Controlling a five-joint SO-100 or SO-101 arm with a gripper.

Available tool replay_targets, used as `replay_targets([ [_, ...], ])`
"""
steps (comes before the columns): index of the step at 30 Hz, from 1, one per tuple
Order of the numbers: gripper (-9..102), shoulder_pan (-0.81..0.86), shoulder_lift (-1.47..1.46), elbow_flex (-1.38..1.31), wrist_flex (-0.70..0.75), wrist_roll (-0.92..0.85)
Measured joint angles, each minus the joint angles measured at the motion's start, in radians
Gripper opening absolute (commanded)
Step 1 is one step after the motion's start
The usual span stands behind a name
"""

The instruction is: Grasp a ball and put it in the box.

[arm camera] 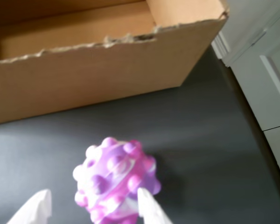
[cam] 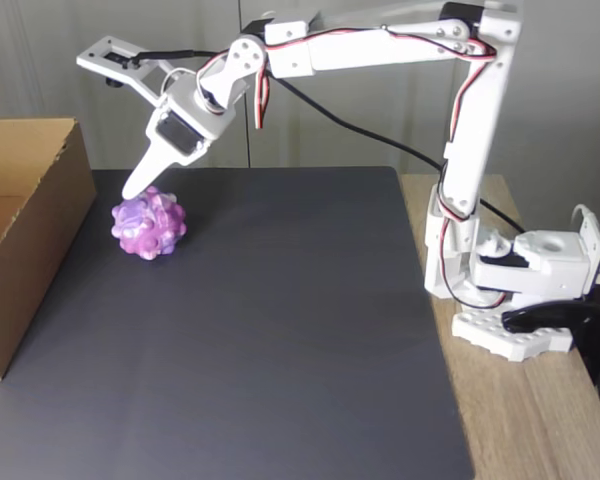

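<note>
In the wrist view, closest to the camera, the gripper (arm camera: 91, 205) enters from the bottom edge with its two white fingers (arm camera: 149, 205) spread apart, one at the lower left and one at the lower middle. Between their tips sits the ball (arm camera: 115, 179), knobbly and marbled purple, pink and white, resting on the dark mat (arm camera: 191, 140). The right finger overlaps the ball's lower right edge in this view; whether it touches the ball cannot be told, and the left finger stands clear of it. Beyond the ball, across a strip of bare mat, rises the near wall of the box (arm camera: 98, 70), brown corrugated cardboard with a ragged torn top edge, its open inside showing behind. To the right of the box, past the mat's edge, are pale panelled surfaces (arm camera: 266, 60). In the fixed view the ball (cam: 148, 227) lies on the mat (cam: 280, 330) near its far left part, just beside the box (cam: 25, 230), which stands at the left edge of the mat with its open top facing up. The gripper (cam: 140, 185) points down at the ball from above and behind, its tip just over the ball's top. The white arm (cam: 380, 45) reaches across from its base (cam: 520, 300), which sits on the wooden worktop (cam: 540, 420) to the right of the mat.
</note>
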Motion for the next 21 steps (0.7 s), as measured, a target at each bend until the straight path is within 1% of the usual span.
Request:
replay_targets([
  [4,36,0.02,-0.038,-0.038,0.0,0.0],
  [8,43,0.032,-0.089,-0.072,0.003,0.002],
  [14,45,0.049,-0.13,-0.077,0.003,0.009],
  [21,50,0.055,-0.202,-0.083,0.003,0.02],
])
